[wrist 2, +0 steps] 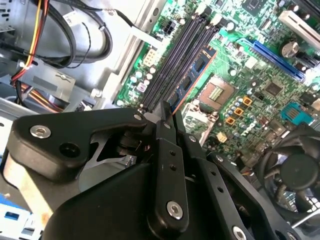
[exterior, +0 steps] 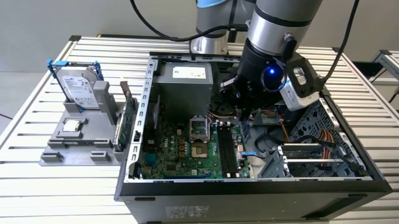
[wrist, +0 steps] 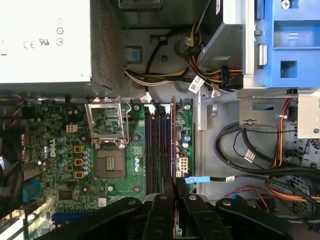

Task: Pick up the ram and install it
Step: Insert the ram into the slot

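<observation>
While the black two-fingered pincer [exterior: 244, 113] hangs inside the open case in the exterior view, both wrist views show it clenched on the thin dark ram stick [wrist 2: 192, 75], held edge-on in its fingertips above the memory slots, not yet in one.

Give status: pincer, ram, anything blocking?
Pincer inside the case, shut on the ram. Ram on edge above the memory slots, lined up along them; not yet seated. Cables lie beside the slots, not across them.

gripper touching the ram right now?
Touching. In the second wrist view the gripper is shut on the ram, held on edge over the motherboard slots.
</observation>
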`<control>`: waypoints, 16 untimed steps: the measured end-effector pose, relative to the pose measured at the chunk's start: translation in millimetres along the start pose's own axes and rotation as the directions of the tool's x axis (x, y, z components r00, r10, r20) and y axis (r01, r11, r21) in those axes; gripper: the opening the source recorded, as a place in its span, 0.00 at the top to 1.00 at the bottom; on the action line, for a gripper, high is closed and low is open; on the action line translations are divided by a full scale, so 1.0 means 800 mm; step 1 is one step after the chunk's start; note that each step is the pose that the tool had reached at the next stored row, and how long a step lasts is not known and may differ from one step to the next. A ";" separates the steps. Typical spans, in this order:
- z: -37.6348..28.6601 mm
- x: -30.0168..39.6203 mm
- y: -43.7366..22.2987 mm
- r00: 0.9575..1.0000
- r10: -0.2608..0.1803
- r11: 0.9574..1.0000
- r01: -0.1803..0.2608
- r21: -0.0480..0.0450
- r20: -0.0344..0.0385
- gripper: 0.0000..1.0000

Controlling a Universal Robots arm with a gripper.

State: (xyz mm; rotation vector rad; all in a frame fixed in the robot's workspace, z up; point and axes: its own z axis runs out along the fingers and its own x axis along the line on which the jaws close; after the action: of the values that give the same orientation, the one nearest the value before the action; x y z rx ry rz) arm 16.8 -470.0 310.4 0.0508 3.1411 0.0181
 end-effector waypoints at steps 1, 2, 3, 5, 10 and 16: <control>0.0011 0.0001 0.0000 1.000 0.002 1.000 -0.002 0.000 0.000 1.00; 0.0024 0.0001 0.0000 1.000 0.003 1.000 -0.003 0.000 0.000 1.00; 0.0038 0.0002 0.0000 1.000 0.005 1.000 -0.005 0.000 0.000 1.00; 0.0066 0.0002 -0.0001 1.000 0.007 1.000 -0.007 0.000 0.000 1.00; 0.0111 0.0002 -0.0001 1.000 0.011 1.000 -0.011 0.001 0.000 1.00; 0.0115 0.0002 -0.0002 1.000 0.011 1.000 -0.011 0.001 0.000 1.00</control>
State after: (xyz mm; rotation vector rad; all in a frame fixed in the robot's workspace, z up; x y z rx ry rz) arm 16.7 -470.0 301.1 0.0683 3.1407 0.0173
